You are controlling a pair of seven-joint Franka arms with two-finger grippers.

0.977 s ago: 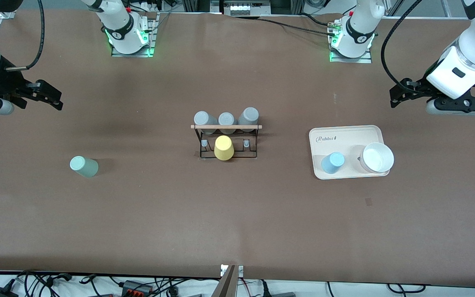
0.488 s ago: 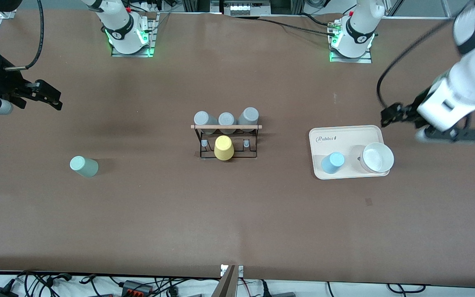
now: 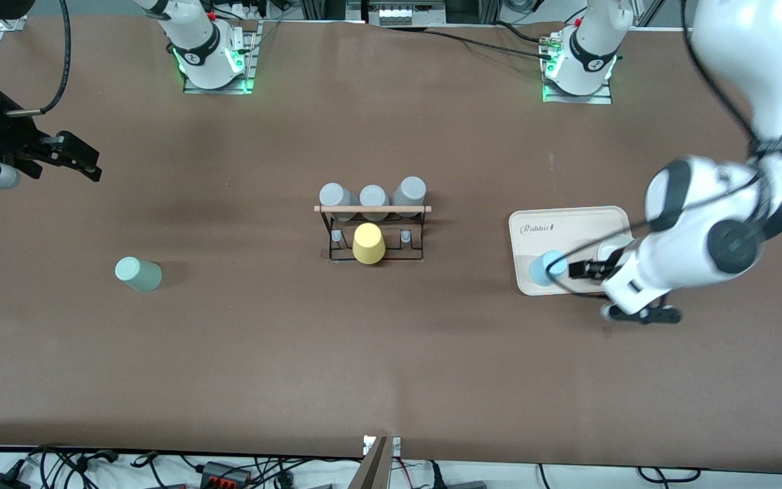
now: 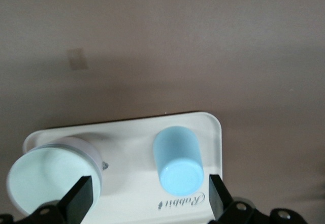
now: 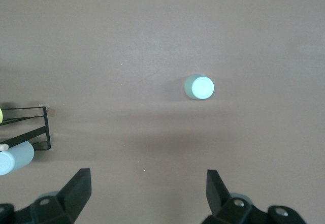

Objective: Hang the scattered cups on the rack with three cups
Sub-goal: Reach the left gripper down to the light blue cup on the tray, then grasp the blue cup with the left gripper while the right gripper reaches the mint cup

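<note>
The light blue cup [image 3: 547, 266] stands upside down on the cream tray [image 3: 567, 221]. My left gripper [image 3: 578, 270] is open and empty, well above the tray, coming down toward this cup. In the left wrist view the cup [image 4: 177, 160] shows between and just ahead of the open gripper [image 4: 148, 203]. The mint-green cup [image 3: 138, 274] stands upside down on the table toward the right arm's end, also in the right wrist view [image 5: 199, 87]. My right gripper [image 3: 92, 165] is open and empty, high over the table, and waits [image 5: 147, 193]. The rack [image 3: 372, 208] stands mid-table.
Three grey tumblers [image 3: 373, 195] and a yellow tumbler [image 3: 368, 243] hang on the rack. A white bowl [image 4: 51, 176] sits on the tray [image 4: 127, 137] beside the blue cup, mostly hidden under the left arm in the front view. The rack's end [image 5: 25, 127] shows in the right wrist view.
My left arm has swung from the left arm's end of the table down over the tray, bringing its open gripper toward the light blue cup. The right arm has barely moved.
</note>
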